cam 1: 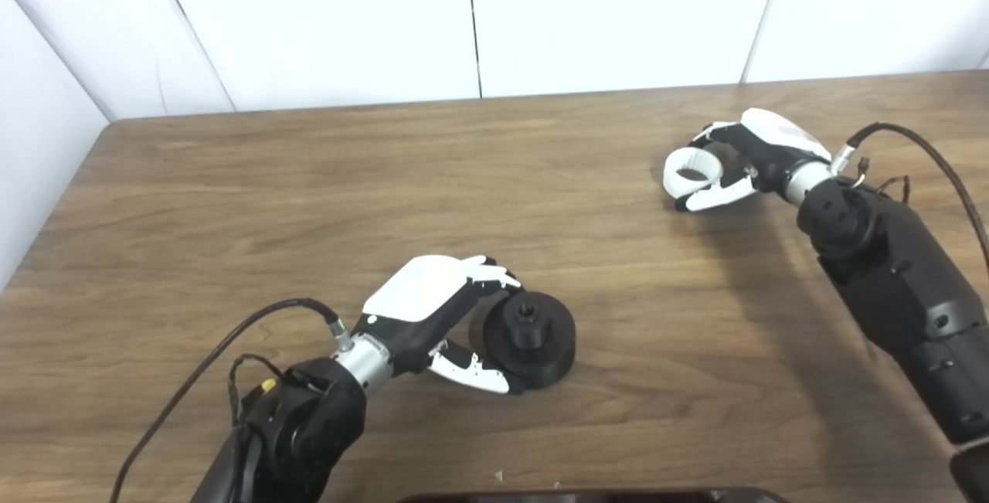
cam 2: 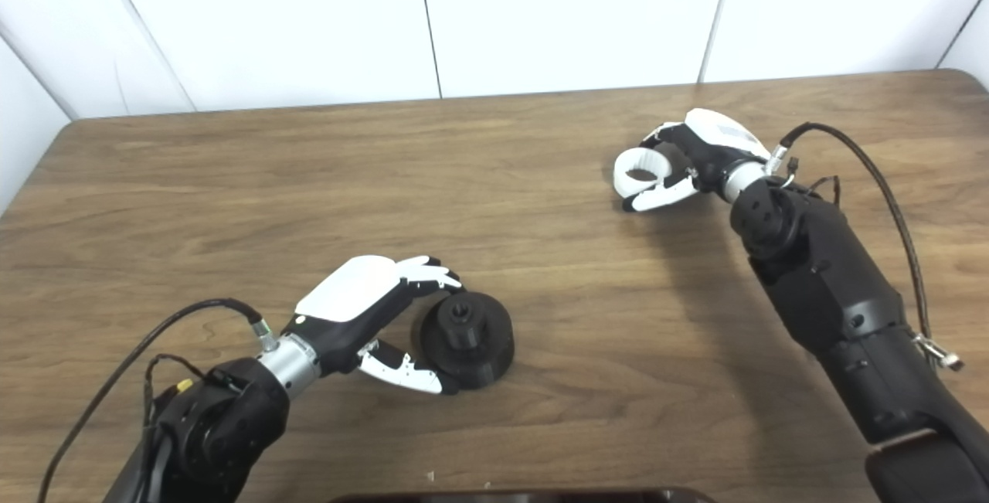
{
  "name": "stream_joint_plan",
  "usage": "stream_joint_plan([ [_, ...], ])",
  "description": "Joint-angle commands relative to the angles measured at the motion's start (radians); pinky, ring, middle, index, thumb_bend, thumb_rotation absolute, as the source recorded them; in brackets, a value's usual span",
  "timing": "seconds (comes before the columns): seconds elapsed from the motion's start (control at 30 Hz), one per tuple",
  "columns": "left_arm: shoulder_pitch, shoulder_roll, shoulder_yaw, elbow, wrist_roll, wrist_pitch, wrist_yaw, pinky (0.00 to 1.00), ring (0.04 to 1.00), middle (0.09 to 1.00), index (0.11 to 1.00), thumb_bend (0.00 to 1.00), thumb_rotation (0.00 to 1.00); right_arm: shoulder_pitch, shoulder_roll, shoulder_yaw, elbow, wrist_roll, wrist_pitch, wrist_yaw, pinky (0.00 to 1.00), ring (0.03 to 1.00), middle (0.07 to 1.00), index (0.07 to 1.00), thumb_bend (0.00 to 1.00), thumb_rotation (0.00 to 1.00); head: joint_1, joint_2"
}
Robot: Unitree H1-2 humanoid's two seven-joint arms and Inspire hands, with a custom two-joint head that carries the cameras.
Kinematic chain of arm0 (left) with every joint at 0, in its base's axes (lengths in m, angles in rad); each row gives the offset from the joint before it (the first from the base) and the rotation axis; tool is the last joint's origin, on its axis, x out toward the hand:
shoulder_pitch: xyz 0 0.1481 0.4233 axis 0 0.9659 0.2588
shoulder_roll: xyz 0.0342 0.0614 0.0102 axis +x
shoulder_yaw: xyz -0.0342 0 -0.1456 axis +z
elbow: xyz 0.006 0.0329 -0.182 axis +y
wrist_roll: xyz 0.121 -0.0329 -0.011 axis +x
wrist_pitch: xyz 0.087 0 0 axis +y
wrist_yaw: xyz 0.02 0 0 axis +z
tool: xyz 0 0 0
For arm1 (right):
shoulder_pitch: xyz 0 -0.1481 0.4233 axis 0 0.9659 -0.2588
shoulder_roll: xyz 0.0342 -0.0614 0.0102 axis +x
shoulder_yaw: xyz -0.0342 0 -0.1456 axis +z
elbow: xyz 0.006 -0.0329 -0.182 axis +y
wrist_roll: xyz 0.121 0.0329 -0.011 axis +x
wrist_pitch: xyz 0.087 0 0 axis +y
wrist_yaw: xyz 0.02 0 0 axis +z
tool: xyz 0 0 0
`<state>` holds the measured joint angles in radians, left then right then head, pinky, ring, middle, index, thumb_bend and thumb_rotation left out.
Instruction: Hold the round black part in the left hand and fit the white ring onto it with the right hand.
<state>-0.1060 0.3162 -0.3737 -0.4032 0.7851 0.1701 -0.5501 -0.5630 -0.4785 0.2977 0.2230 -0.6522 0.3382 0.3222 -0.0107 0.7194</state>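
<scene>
The round black part [cam 1: 533, 337], a thick disc with a raised hub on top, rests on the wooden table [cam 1: 309, 194] in the near middle. My left hand [cam 1: 433, 310] closes on its left side, fingers over the upper rim and thumb against the lower rim. Far to the right, near the back of the table, my right hand [cam 1: 742, 151] pinches the white ring [cam 1: 690, 171] between fingers and thumb. The ring is held a little above the table, well apart from the black part.
White wall panels [cam 1: 463, 16] close off the table's back and left sides. A dark object [cam 1: 595, 495] pokes in at the bottom edge. Cables loop from both wrists, the right cable [cam 1: 943, 171] arching over the forearm.
</scene>
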Motion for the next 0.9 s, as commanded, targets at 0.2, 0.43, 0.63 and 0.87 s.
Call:
stream_joint_plan([
  [0.2, -0.009, 0.003, 0.000, -0.034, -0.020, -0.005, -0.008, 0.80, 0.944, 0.877, 0.728, 0.64, 0.43, -0.039, -0.015, -0.019, -0.022, -0.003, -0.026, -0.045, 0.86, 0.954, 0.910, 0.717, 0.73, 0.32, -0.001, 0.002],
  [0.43, -0.009, 0.003, -0.003, -0.036, -0.017, -0.001, -0.011, 0.80, 0.946, 0.878, 0.730, 0.64, 0.43, -0.037, -0.015, -0.020, -0.018, -0.001, -0.035, -0.055, 0.84, 0.950, 0.906, 0.706, 0.73, 0.31, 0.000, 0.001],
  [0.63, -0.009, 0.005, -0.002, -0.038, -0.020, 0.001, -0.016, 0.81, 0.951, 0.881, 0.733, 0.64, 0.43, -0.035, -0.012, -0.024, -0.014, 0.007, -0.046, -0.066, 0.84, 0.945, 0.901, 0.688, 0.72, 0.29, 0.000, 0.001],
  [0.87, -0.010, 0.005, -0.002, -0.040, -0.019, 0.003, -0.018, 0.81, 0.951, 0.882, 0.733, 0.64, 0.44, -0.030, -0.008, -0.027, -0.018, 0.003, -0.050, -0.084, 0.82, 0.932, 0.893, 0.665, 0.72, 0.25, -0.002, 0.002],
])
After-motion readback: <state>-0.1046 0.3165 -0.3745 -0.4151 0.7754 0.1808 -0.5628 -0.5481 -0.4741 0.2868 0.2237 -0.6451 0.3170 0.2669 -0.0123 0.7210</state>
